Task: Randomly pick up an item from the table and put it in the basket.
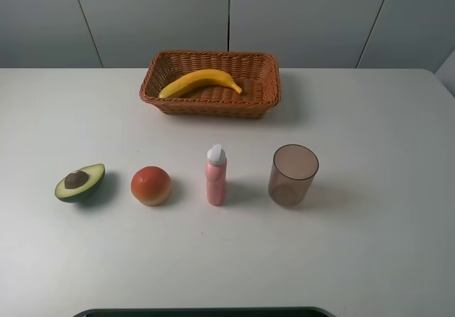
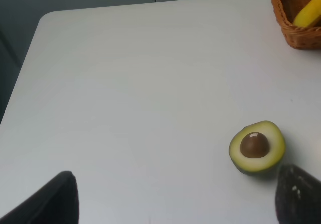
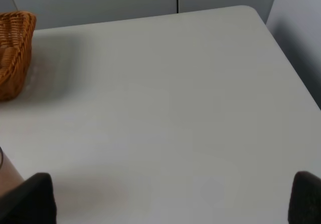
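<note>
The yellow banana lies inside the orange-brown wicker basket at the back middle of the white table. One end of the banana and a corner of the basket show in the left wrist view. A basket corner shows in the right wrist view. My left gripper is open and empty above the table, near the halved avocado. My right gripper is open and empty over bare table. Neither gripper shows in the exterior high view.
In a row across the front stand the halved avocado, an orange-red round fruit, an upright pink bottle and a translucent brown cup. A dark strip runs along the near table edge.
</note>
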Robot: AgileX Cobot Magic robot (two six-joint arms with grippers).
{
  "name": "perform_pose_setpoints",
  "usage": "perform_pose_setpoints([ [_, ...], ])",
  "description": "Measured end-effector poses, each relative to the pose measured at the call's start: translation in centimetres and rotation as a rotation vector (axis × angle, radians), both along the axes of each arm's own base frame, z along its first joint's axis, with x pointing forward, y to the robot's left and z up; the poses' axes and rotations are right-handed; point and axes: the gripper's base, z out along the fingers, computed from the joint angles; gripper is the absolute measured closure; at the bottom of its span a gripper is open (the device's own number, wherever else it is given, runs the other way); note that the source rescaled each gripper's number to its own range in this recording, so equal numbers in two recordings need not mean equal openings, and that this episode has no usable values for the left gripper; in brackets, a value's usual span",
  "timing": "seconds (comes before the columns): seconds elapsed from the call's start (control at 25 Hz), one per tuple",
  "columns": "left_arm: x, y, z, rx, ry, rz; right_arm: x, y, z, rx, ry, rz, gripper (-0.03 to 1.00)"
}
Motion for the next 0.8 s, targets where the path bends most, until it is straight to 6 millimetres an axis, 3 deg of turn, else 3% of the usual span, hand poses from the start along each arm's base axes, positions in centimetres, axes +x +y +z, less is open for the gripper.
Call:
perform_pose_setpoints([
  [0.8,0.00,0.00,0.00,0.000,0.000,0.000,0.04,-0.06,0.00,0.002,0.000,0.072,-0.03],
])
